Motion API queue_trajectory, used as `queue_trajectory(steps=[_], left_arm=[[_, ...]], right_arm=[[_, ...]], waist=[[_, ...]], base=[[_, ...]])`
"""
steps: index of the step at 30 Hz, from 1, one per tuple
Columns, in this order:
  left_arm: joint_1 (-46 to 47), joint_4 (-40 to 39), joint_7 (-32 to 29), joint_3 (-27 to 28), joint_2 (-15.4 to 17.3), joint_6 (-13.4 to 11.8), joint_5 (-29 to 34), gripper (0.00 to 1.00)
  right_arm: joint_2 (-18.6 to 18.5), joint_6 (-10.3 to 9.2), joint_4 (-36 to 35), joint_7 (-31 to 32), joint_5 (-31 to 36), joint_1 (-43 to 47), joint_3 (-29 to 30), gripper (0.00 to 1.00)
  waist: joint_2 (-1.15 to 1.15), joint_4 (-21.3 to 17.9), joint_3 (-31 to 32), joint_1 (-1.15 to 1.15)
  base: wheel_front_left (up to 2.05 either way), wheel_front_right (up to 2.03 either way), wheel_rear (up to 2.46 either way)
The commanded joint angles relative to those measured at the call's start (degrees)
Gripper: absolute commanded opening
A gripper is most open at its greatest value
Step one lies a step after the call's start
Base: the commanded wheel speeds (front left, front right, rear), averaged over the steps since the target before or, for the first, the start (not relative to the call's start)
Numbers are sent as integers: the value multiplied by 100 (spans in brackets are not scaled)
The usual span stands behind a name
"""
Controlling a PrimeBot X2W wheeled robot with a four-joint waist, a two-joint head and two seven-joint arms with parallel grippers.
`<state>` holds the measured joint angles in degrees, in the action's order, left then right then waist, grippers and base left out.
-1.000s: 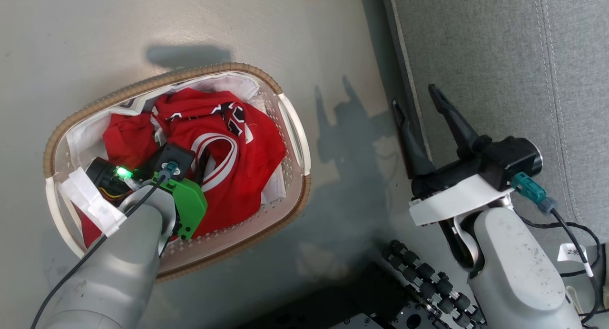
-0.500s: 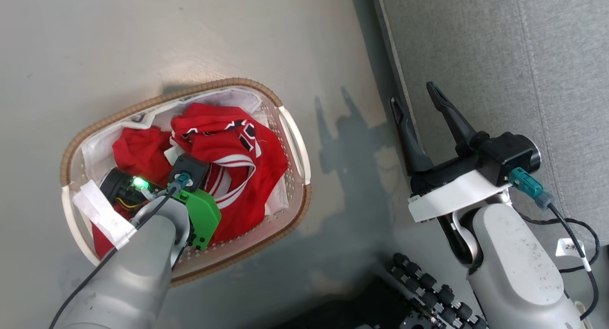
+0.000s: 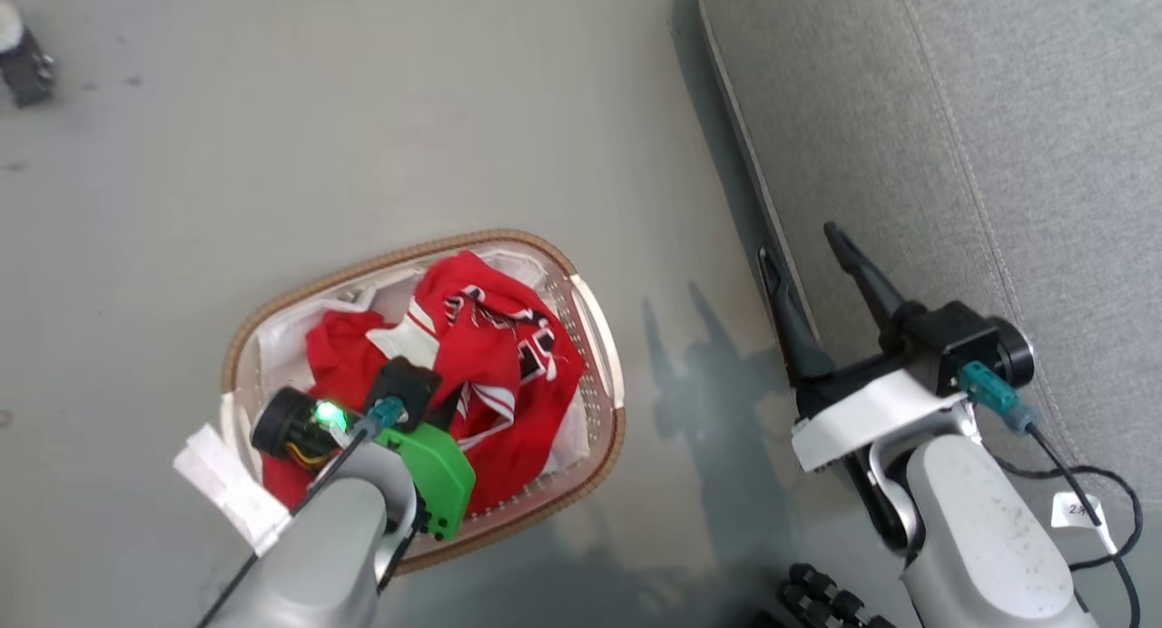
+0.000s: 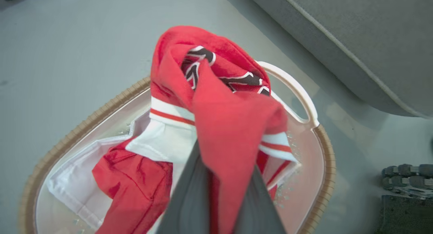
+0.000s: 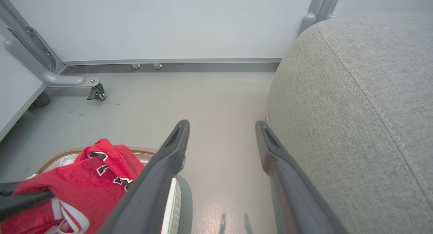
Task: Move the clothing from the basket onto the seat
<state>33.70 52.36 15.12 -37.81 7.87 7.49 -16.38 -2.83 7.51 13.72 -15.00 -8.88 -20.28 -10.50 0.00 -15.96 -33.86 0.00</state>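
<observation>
Clamping a gathered fold of the red jersey [image 4: 220, 102] between the left gripper's [image 4: 223, 159] two dark fingers, pressed together on the cloth, directly above the basket [image 4: 101, 112]. Bunching the jersey into a peak over the basket's middle, higher than the woven rim, with white cuffs and striped edges trailing down inside toward the white liner [image 4: 77, 190]. Leaving a second red garment [image 4: 132, 173] crumpled on that liner, at the basket's end away from the seat [image 3: 908, 111], untouched. Holding the right gripper [image 3: 799, 240] with fingers spread wide and nothing between them, off beyond the basket's seat-side handle, over the seat's near edge.

Judging the clothing soft, light and limp: sagging and lengthening under its own hang, offering no stiffness to push against, unlikely to break or mark. Expecting decent friction from the knit, yet some risk of a thin layer sliding out of a narrow pinch, and of trailing tails catching on the basket's rim or handle. Favouring a hold on a thick bunched fold near the garment's middle, as here, over a single cuff or hem, shortening whatever dangles.

Counting one basket, one liner, one seat, two grippers. Counting two red garments, apparently, the jersey and the plainer piece beside it inside the basket; not ruling out more buried underneath, nor one joined piece.
</observation>
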Motion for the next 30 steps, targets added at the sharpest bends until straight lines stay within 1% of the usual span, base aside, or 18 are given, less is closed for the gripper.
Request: queue_trajectory(steps=[1,6,13,24,30], left_arm=[[-189,-148,4,88,-31,-3,-68,0],[-683,-685,3,181,-35,-3,-28,0],[-1201,-1202,4,212,-90,-3,-45,0],[-1616,-2002,4,616,-150,-3,-45,0],[-1721,-2277,5,671,-228,-3,-74,0]], right_arm=[[-25,-4,48,-26,42,145,25,100],[-45,-5,149,-26,90,382,86,100],[-137,-5,244,-26,54,724,90,100],[-191,-5,371,-26,-6,1214,25,100],[-174,-5,419,-26,-70,1561,146,100]], waist=[[0,386,699,0],[0,595,1267,0],[0,858,1964,0],[0,1123,2818,0],[0,1243,3267,0]], base=[[0,0,0],[0,0,0],[0,0,0],[0,0,0],[0,0,0]])
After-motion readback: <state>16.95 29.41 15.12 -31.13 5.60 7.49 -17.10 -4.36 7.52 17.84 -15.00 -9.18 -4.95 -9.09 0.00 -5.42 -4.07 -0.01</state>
